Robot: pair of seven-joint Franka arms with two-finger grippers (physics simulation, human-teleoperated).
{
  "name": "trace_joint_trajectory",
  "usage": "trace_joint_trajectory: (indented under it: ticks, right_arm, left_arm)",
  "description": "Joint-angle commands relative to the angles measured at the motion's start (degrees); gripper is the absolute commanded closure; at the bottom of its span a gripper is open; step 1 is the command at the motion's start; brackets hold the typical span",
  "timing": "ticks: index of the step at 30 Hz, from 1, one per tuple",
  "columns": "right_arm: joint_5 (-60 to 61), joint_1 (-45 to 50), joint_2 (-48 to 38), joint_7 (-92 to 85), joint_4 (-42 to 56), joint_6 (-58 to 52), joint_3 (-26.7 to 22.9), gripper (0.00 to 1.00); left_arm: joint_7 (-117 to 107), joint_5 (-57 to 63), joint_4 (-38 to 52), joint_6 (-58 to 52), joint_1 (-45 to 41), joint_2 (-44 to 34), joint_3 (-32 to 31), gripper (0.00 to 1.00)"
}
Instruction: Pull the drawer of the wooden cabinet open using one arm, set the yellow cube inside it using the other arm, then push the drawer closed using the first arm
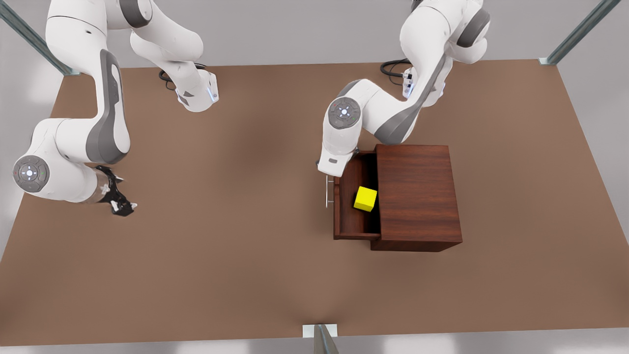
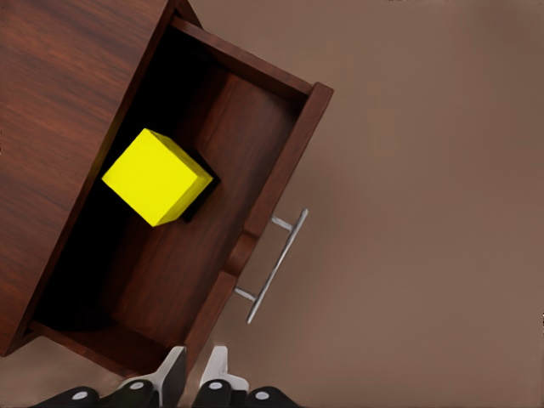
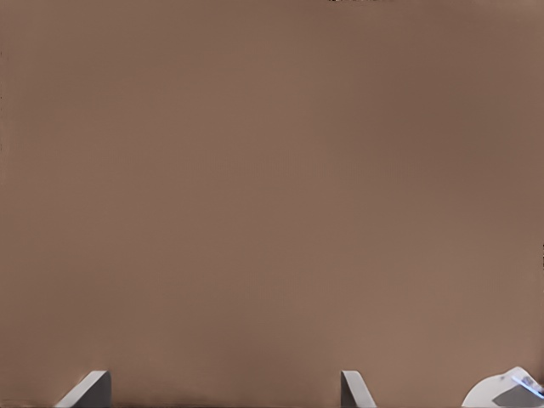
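Note:
The wooden cabinet (image 1: 417, 196) stands at the front view's right, its drawer (image 1: 346, 216) pulled out toward the left. Inside the drawer rests the yellow cube (image 1: 365, 198), beside the edge of the cabinet's top; the left wrist view looks down on this cube (image 2: 157, 177) on the drawer floor (image 2: 212, 255). My left gripper (image 2: 195, 372) hovers just outside the drawer front, near one end of the silver handle (image 2: 276, 265), fingers shut and holding nothing. My right gripper (image 1: 123, 206) waits far off at the front view's left, open over bare table (image 3: 223, 391).
The brown table (image 1: 236, 255) stretches wide between the two arms. Metal frame posts (image 1: 319, 337) stand at the table's corners and at the middle of its near edge. Black cables (image 1: 393, 66) lie by the arm bases.

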Motion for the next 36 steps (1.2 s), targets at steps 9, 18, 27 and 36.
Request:
trace_joint_trajectory:
  ticks: [9, 18, 27, 36]
  right_arm:
    - [0.1, -0.3, -0.1, -53.4, 0.1, -1.5, 0.0, 0.0]
    - [0.2, -0.2, -0.1, -53.2, 0.5, -1.5, 0.1, 0.0]
    - [0.1, -0.2, -0.1, -52.9, 0.7, -1.5, 0.2, 0.0]
    - [0.1, -0.2, -0.1, -52.9, 0.7, -1.5, 0.1, 0.0]
  left_arm:
    - [-103.4, -2.3, -0.3, 14.1, -3.7, 8.2, 1.7, 1.0]
    - [-104.1, 2.8, -0.3, 19.8, -6.4, 13.5, 2.4, 1.0]
    - [-87.1, 4.1, -0.6, 20.4, -7.6, 14.2, 2.3, 1.0]
    - [-74.2, 4.0, -1.3, 17.6, -4.5, 14.1, 3.8, 1.0]
